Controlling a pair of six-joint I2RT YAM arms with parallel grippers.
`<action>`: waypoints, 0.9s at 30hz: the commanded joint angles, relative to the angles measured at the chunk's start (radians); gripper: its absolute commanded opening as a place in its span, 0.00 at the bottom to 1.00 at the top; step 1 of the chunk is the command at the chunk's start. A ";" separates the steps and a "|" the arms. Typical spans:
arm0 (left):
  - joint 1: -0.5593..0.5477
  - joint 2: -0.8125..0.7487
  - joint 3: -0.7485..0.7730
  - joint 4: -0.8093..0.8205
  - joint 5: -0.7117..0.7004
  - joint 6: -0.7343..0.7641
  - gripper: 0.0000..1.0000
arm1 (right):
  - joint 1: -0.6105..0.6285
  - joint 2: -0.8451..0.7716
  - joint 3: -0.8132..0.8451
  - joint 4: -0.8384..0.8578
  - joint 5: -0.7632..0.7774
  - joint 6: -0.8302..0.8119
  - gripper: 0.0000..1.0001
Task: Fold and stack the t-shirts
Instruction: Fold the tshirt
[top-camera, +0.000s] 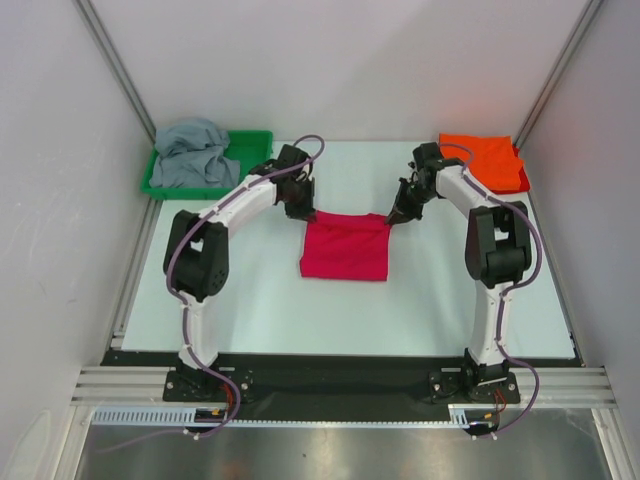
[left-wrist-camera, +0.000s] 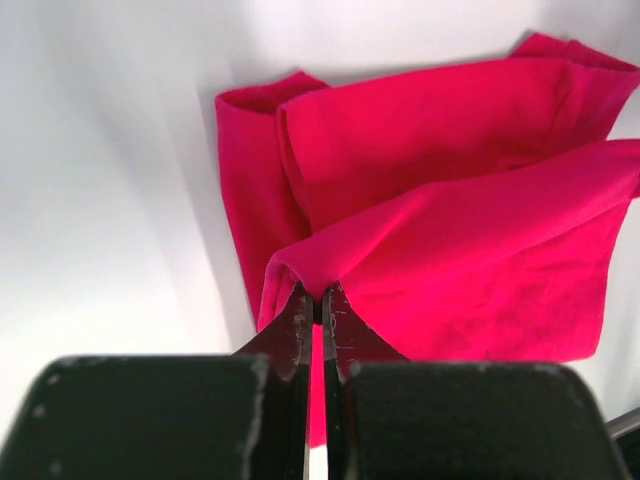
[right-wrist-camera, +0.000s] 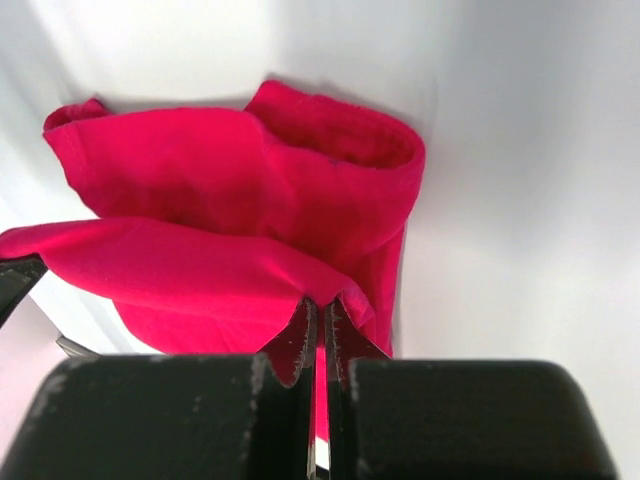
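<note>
T-shirt folding is in hand on the crimson-pink t-shirt (top-camera: 345, 252), which lies at the middle of the desk (top-camera: 260, 300), already doubled into a rough rectangle. The left end effector (left-wrist-camera: 314, 297) is closed on its near left corner, a fold of cloth pinched between the jaws. The right end effector (right-wrist-camera: 320, 305) is clamped the same way on the near right corner, and the edge between them is raised off the layers below. I judge this to be a fold of the near edge toward the far one. The next move would call for both arms to travel together, level and with the cloth taut, letting go once the edges meet. As for containers, the green tray (top-camera: 255, 142) at the far left corner holds the crumpled grey t-shirt (top-camera: 192, 155). The orange t-shirt (top-camera: 487, 160), folded flat, lies in a red tray at the far right.
</note>
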 joint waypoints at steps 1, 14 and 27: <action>0.013 0.027 0.071 0.022 0.012 -0.002 0.00 | -0.012 0.020 0.046 0.003 0.011 -0.017 0.00; 0.027 0.085 0.097 0.059 0.009 -0.011 0.00 | -0.020 0.088 0.132 0.005 0.003 -0.012 0.00; 0.040 0.111 0.137 0.048 0.001 -0.009 0.00 | -0.021 0.144 0.205 -0.037 -0.002 -0.017 0.00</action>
